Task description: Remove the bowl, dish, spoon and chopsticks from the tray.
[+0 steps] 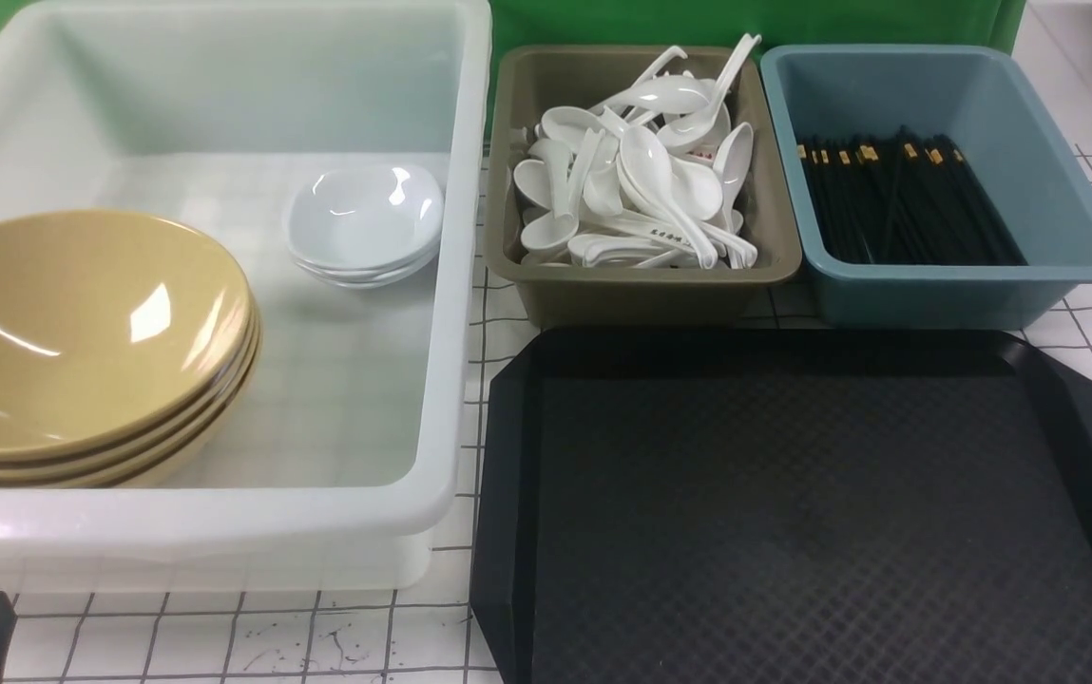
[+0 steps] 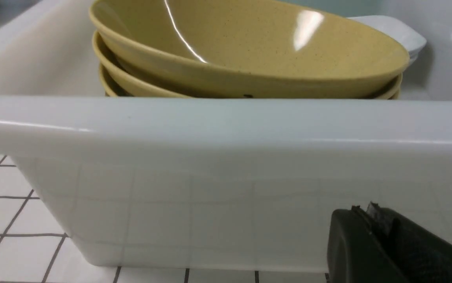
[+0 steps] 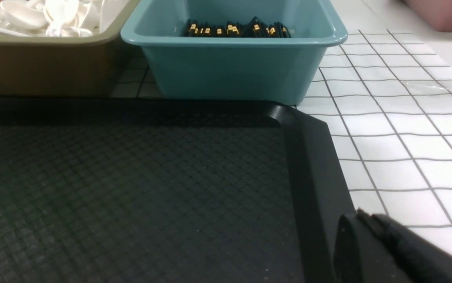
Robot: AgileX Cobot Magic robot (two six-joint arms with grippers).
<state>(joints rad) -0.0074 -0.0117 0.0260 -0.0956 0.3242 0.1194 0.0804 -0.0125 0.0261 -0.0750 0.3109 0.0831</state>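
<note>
So the black plastic tray (image 1: 793,513), diamond-textured with cut corners, is my landmark. Left of it, glossy mustard bowls (image 1: 89,332) are nested in the white tub (image 1: 431,380), along with small shiny white dishes (image 1: 365,218). Just beyond the tray: smooth white spoons (image 1: 650,180) piled in an olive bin (image 1: 650,294), and slim black, gold-banded chopsticks (image 1: 897,199) in a blue bin (image 1: 945,294). Left gripper (image 2: 363,208) and right gripper (image 3: 361,216) are both closed, holding nothing.
</note>
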